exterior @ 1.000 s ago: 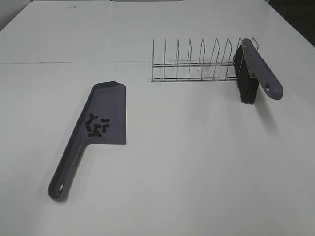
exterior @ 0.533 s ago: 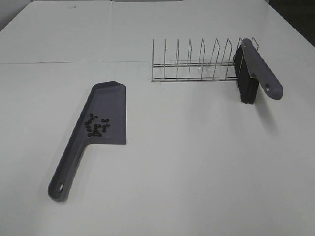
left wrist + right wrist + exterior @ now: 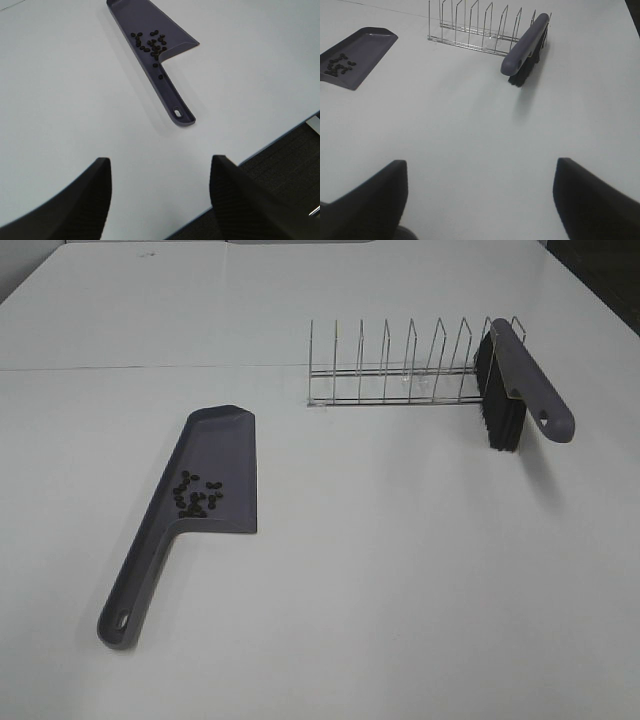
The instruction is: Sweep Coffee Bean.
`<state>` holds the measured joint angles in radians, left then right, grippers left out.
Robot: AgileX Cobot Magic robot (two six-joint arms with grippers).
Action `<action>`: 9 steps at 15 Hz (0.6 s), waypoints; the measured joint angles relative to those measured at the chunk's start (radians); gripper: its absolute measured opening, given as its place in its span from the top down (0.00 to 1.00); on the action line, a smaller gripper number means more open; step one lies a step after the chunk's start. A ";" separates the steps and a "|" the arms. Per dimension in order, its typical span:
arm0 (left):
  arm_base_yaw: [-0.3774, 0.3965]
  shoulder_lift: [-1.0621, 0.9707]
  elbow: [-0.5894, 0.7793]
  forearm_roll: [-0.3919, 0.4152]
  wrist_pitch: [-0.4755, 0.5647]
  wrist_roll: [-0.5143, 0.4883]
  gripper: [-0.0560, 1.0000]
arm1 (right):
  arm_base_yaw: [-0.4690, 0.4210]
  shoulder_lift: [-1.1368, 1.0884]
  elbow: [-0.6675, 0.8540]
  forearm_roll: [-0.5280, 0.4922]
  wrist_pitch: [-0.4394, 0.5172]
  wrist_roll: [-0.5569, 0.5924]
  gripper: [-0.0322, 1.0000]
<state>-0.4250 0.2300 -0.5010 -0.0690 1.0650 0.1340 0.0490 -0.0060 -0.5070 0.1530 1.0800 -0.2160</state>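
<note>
While both the left tool (image 3: 159, 192) and right tool (image 3: 479, 192) hang spread apart, grasping nothing, the coffee beans (image 3: 197, 494) lie clustered inside the dustpan (image 3: 225, 455) on the tabletop (image 3: 400, 570).

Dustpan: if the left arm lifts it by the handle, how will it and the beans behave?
The dustpan looks like rigid moulded plastic, so probably stiff and light. The coffee beans lie loose near the handle end, so they would likely slide or roll once it tilts. Its open front edge could let them spill.
</note>
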 joint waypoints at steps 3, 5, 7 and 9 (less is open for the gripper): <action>0.023 -0.007 0.000 -0.001 0.000 0.001 0.43 | 0.000 0.000 0.000 0.000 0.000 0.000 0.32; 0.147 -0.042 0.000 -0.001 0.000 0.001 0.43 | 0.000 0.000 0.000 0.000 0.000 0.000 0.32; 0.276 -0.104 0.000 -0.001 0.000 0.001 0.43 | 0.000 0.000 0.000 0.000 0.000 0.000 0.32; 0.355 -0.181 0.001 -0.001 0.000 0.001 0.43 | 0.000 0.000 0.000 0.000 0.000 -0.001 0.32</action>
<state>-0.0700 0.0490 -0.5000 -0.0700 1.0650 0.1350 0.0490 -0.0060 -0.5070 0.1530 1.0800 -0.2170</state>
